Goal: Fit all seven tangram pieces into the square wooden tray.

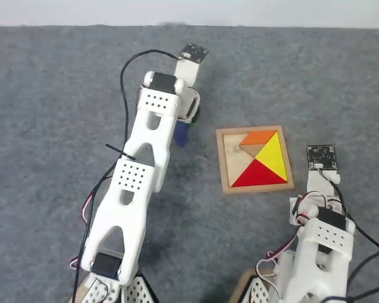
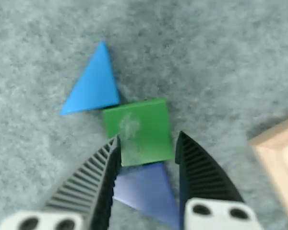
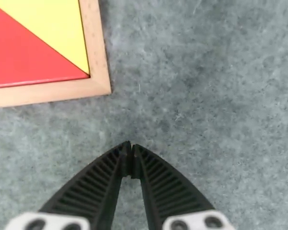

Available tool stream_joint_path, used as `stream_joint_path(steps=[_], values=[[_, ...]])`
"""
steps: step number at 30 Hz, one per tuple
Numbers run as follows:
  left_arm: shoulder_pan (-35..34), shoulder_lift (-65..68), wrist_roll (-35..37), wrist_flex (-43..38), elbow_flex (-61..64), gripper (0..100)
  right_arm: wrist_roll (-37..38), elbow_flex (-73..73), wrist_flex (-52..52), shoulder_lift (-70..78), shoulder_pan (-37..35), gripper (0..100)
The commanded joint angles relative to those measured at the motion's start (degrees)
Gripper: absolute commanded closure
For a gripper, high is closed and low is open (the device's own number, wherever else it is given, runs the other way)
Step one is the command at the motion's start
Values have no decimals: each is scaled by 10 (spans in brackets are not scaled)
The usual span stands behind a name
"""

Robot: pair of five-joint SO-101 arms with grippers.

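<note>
Wooden tray (image 1: pixel 220 164), square and pale-rimmed, is seen lying flat on the desk (image 1: pixel 63 95) between the two white arms, nearer the right one. Four pieces are counted inside it: one orange piece (image 1: pixel 258 137) at the far edge, one small brown triangle, one yellow triangle (image 1: pixel 273 156) and one red triangle (image 1: pixel 258 173), laid edge to edge. The part of the tray floor toward the left arm is left as bare wood.

Three more pieces are counted outside the tray, clustered on the desk under the left arm (image 1: pixel 139 170): one light blue triangle (image 2: pixel 93 84), one green square (image 2: pixel 138 130) and one dark blue triangle (image 2: pixel 146 189). The green square is placed in the middle, with a triangle close against it on each of two opposite sides.

The left end effector (image 2: pixel 148 142) is held spread, one fingertip at each side of the green square (contact cannot be judged). The right end effector (image 3: pixel 131 146) is pressed together with nothing in it, over bare desk just beside a tray corner.

The desk is covered in a grey, felt-like material, and a pale strip of wall (image 1: pixel 177 12) is seen beyond its far edge.
</note>
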Motion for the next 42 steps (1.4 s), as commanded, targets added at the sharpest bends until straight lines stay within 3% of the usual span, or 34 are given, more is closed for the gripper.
stream_joint_path(steps=[1,14,18,22,26,31,42], values=[[-29,4,-13,-8,-18,817,11,-4,-15,-15,-8,989],[-33,31,-68,-5,-18,783,11,-4,-15,-15,-8,989],[-36,21,-53,34,-17,786,11,-4,-15,-15,-8,989],[-37,-35,-37,32,72,792,11,-4,-15,-15,-8,989],[-25,-128,-36,32,233,859,11,-4,-15,-15,-8,989],[0,-247,-38,32,408,870,11,-4,-15,-15,-8,989],[55,-430,-40,31,498,870,11,-4,-15,-15,-8,989]])
